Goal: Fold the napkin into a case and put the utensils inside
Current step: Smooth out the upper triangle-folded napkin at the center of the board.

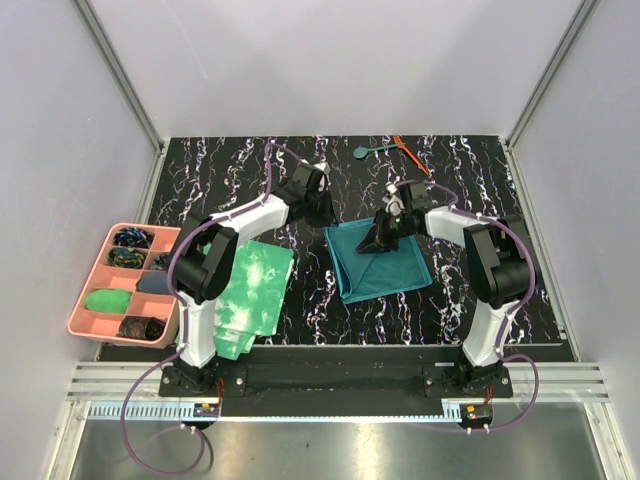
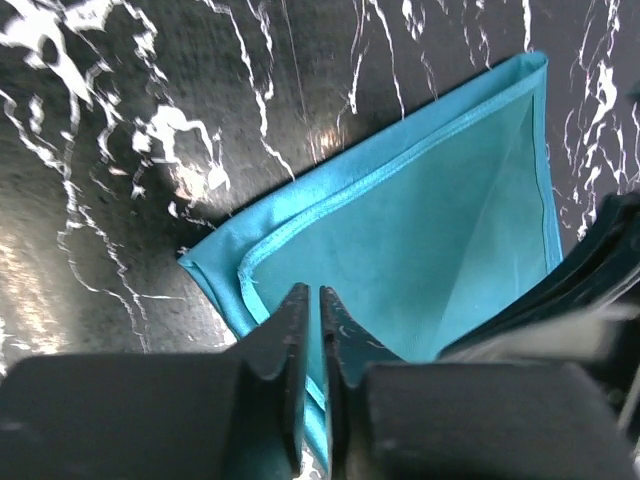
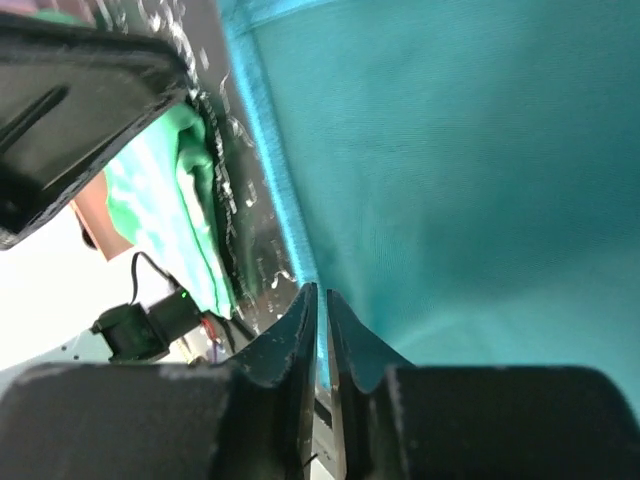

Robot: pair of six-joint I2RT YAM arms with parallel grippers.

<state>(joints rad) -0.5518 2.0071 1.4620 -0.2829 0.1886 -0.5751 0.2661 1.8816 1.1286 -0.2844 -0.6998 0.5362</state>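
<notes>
In the middle of the overhead view, the napkin (image 1: 385, 270) lies on the black marbled table (image 1: 480, 180), folded to a rough square; my left gripper (image 1: 322, 208) sits at its upper left corner and my right gripper (image 1: 383, 238) is on its upper left part; the teal spoon (image 1: 372, 151) and the orange-red stick (image 1: 408, 152) lie well apart from it at the top of the frame; a tie-dye cloth (image 1: 250, 295) lies to the left, beside the pink tray (image 1: 88, 290).

In the left wrist view, my left gripper (image 2: 318, 300) has its 2 fingers drawn almost together, a thin slit between them with teal cloth showing through it, above the napkin (image 2: 430, 210) near its hemmed corner; my other arm is a dark blur at the right edge.

In the right wrist view, my right gripper (image 3: 321, 300) is likewise nearly closed, the hem of the napkin (image 3: 450, 170) running down into the slit; the cloth fills the right of the frame.
</notes>
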